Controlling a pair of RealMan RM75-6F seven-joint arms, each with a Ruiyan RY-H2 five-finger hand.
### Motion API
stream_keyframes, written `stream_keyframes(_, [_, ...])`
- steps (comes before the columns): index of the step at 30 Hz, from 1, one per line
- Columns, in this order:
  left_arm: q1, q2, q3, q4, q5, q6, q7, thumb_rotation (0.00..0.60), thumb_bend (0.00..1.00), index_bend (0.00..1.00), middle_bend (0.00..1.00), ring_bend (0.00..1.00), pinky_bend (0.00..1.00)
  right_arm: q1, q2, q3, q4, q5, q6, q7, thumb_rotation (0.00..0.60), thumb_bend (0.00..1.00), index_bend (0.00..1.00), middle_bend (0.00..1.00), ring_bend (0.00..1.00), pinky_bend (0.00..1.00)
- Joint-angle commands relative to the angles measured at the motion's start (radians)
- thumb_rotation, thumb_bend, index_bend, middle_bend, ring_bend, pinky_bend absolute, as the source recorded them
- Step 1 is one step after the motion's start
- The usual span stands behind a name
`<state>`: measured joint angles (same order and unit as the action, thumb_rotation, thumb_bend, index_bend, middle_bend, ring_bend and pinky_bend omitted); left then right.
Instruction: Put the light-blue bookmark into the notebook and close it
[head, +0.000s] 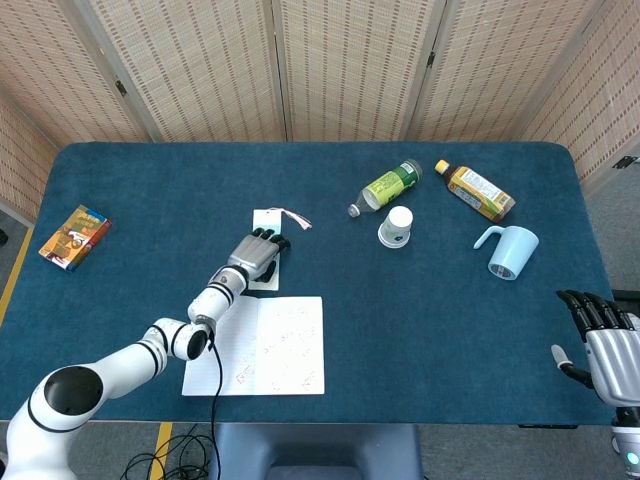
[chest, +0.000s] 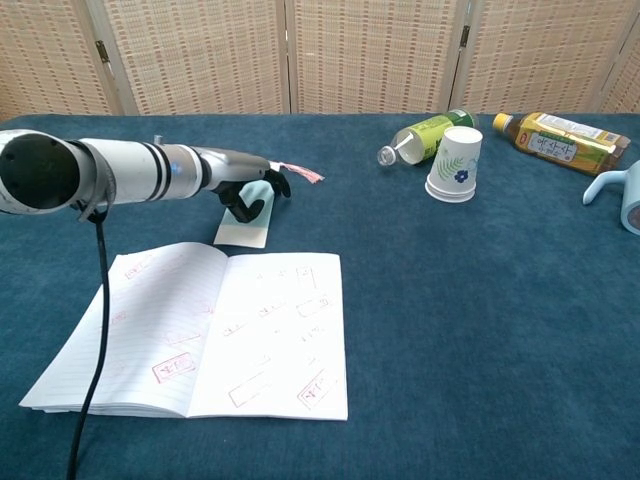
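Two bottles (head: 388, 186) — paper cup (head: 397, 226), mug (head: 508, 251) — far right.

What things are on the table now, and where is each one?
notebook: 1, white pages with red stamps, open, near front edge left of centre
bookmark: 1, light blue with pink tassel, flat just behind the notebook, under the left hand
bottles: 2, lying down at back right; green-labelled one, amber one further right
cup: 1, white with leaf print, upside down, in front of the green bottle
mug: 1, light blue, right side
box: 1, orange and multicoloured, far left edge
table: 1, dark blue cloth
left hand: 1, silver and black, over the bookmark
right hand: 1, silver and black, off the right front corner, holds nothing
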<state>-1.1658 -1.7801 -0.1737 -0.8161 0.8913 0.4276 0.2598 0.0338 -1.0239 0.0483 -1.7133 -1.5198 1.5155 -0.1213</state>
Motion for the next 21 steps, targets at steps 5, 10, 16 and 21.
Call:
stream_keyframes(5, [0.008, 0.029, 0.027, -0.013, -0.074, 0.040, 0.074, 0.502, 0.74, 0.18, 0.19, 0.05, 0.09, 0.000, -0.001, -0.001, -0.001, -0.004, 0.001, 0.001, 0.600, 0.24, 0.14, 0.18, 0.14, 0.20])
stream_keyframes(10, [0.016, 0.083, 0.062, -0.064, -0.172, 0.063, 0.160, 0.478, 0.74, 0.19, 0.21, 0.05, 0.09, -0.004, 0.000, -0.002, 0.000, -0.015, 0.012, 0.007, 0.600, 0.24, 0.14, 0.18, 0.14, 0.20])
stream_keyframes(16, [0.028, 0.167, 0.118, -0.170, -0.298, 0.108, 0.250, 0.464, 0.74, 0.21, 0.23, 0.05, 0.09, -0.007, -0.001, -0.005, 0.003, -0.030, 0.022, 0.018, 0.600, 0.24, 0.14, 0.18, 0.14, 0.20])
stream_keyframes(21, [0.043, 0.236, 0.156, -0.272, -0.357, 0.168, 0.296, 0.426, 0.74, 0.20, 0.23, 0.05, 0.09, -0.007, -0.004, -0.007, 0.006, -0.039, 0.025, 0.024, 0.600, 0.24, 0.14, 0.18, 0.14, 0.20])
